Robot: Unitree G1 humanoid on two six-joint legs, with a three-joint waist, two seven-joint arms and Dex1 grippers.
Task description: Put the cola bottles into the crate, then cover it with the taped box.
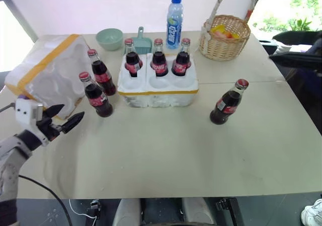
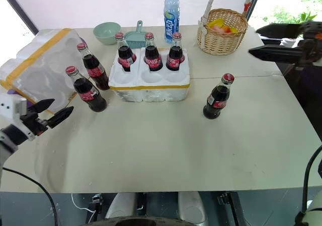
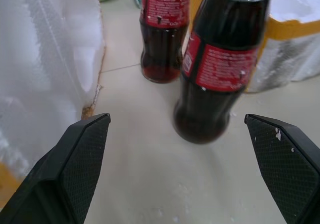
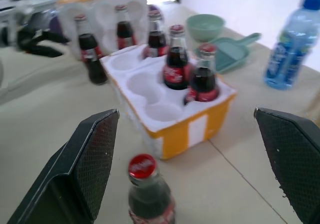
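Beige tabletop (image 1: 166, 150) carries the crate (image 1: 158, 87) half filled, while the left end effector (image 1: 64, 119), fingers apart, faces the nearest cola bottle (image 1: 95, 95): glass, probably slick, best gripped mid-body.

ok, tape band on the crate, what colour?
Yellow, running round the crate near its base; clearest in the right wrist view.

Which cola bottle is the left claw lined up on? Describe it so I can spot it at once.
Start at the white foam crate mid-table, then look toward the big taped box lying at the left. Two loose cola bottles stand between them; it is the nearer one, right in front of the open left claw.
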